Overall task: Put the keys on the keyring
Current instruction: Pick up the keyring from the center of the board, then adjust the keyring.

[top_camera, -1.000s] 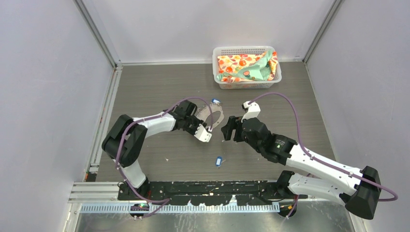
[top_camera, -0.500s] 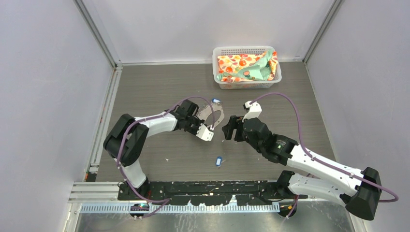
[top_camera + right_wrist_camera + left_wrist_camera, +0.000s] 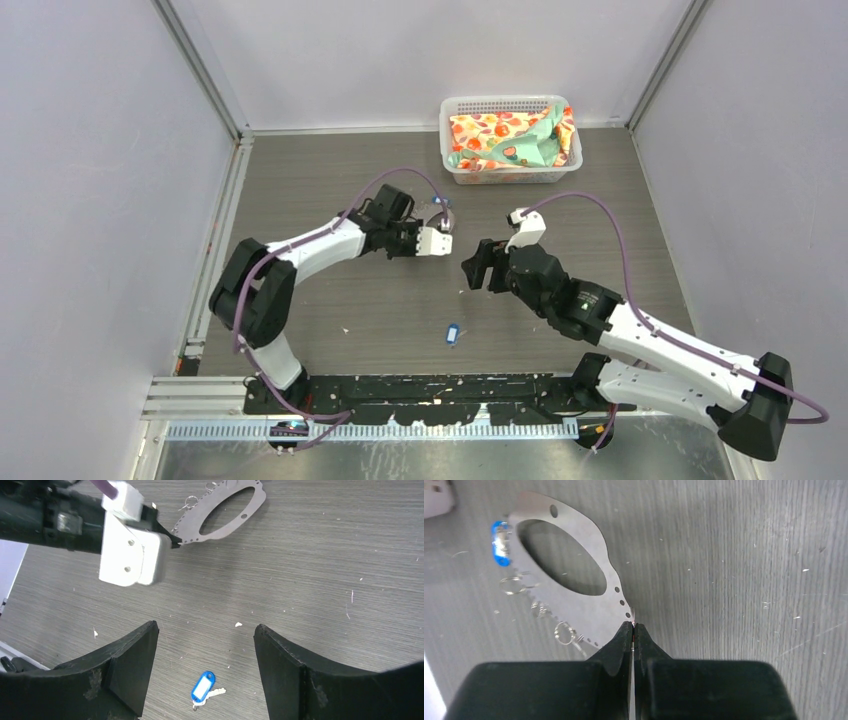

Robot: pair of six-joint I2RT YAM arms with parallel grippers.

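Left wrist view: the left gripper (image 3: 632,627) has its fingertips pressed together on the near rim of the keyring (image 3: 574,605), a thin, flat, silvery loop with a toothed, hole-dotted edge, held above the grey table (image 3: 724,580). A blue-headed key (image 3: 500,542) sits against the loop's far rim; whether it is threaded on cannot be told. Small split rings (image 3: 564,631) lie along the toothed side. The right gripper (image 3: 205,627) hangs above the table with its fingers wide apart and nothing between them, while the loose key (image 3: 202,689) lies flat below it, well apart from the loop.

The loop looks light, stiff and slick, so a pinch at one point of its edge will likely let it pivot or slip; a hold across the flat band seems safer. The loose key is tiny and light, its blade flush with the table, and the thicker plastic head is probably the better place to grasp.
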